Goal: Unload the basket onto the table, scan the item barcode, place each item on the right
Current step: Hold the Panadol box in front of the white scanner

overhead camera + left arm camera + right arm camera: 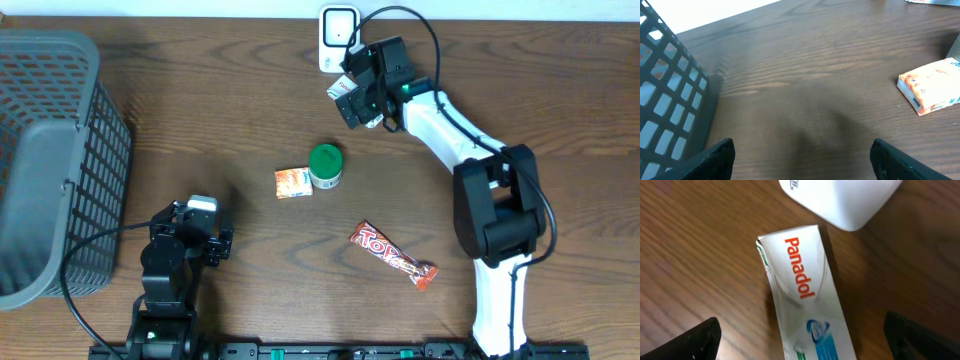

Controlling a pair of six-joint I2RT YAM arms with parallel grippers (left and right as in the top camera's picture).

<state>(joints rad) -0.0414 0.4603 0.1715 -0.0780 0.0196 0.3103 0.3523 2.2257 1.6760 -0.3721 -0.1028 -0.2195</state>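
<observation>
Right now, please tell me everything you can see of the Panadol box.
The Panadol box is a long white cardboard carton with red "Panadol" lettering, a blue picture further down and a green edge at one end. Its top face looks slightly creased. It lies flat on the brown wooden table, one end close to the white scanner. The right gripper hangs over it, jaws wide open and not touching it.

Overhead looks down; 2 wrist cameras skim the table (200, 100).
</observation>
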